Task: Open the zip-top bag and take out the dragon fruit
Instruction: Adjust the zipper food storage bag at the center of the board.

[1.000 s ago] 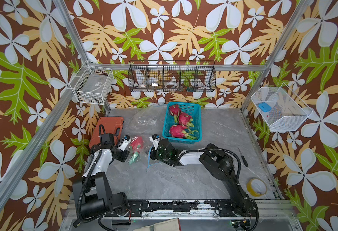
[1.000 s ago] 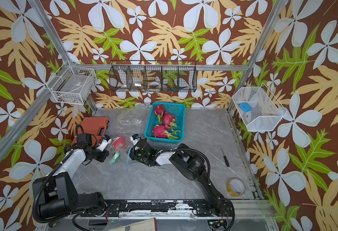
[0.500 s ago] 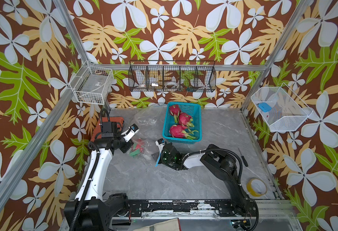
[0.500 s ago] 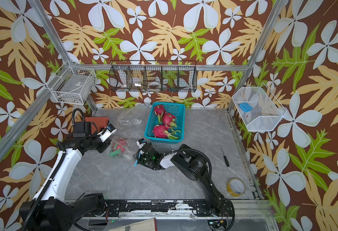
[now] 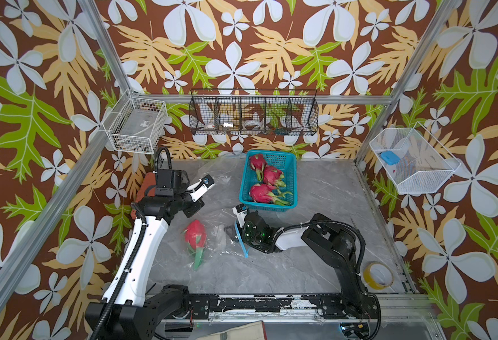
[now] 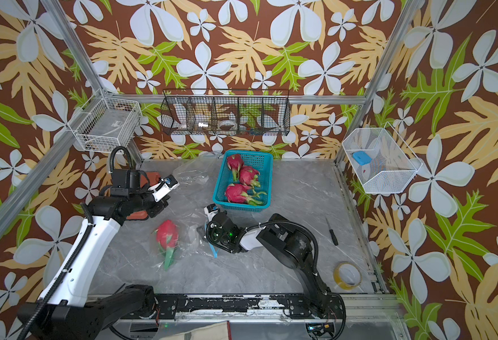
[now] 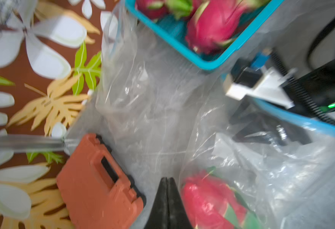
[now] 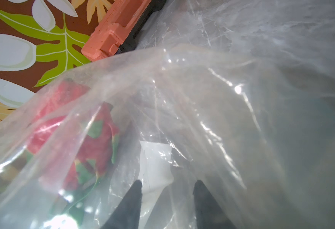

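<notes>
Three dragon fruit (image 5: 259,192) sat in the far blue basket (image 5: 294,179), the fourth fruit (image 5: 195,235) lay centre-left inside the zip-top bag (image 5: 221,217), not yet extracted; left gripper (image 7: 167,179) closed on nothing visible, right gripper (image 8: 167,184) part-open at the bag's mouth.

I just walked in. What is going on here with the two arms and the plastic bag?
Two robot arms work on a clear zip-top bag lying on the grey table with one red dragon fruit inside. The right end effector is open at the bag's blue zip edge, film draped over its fingers. The left end effector is shut, above the table near the bag, gripping nothing visible. Three more dragon fruits lie in the teal basket.
</notes>
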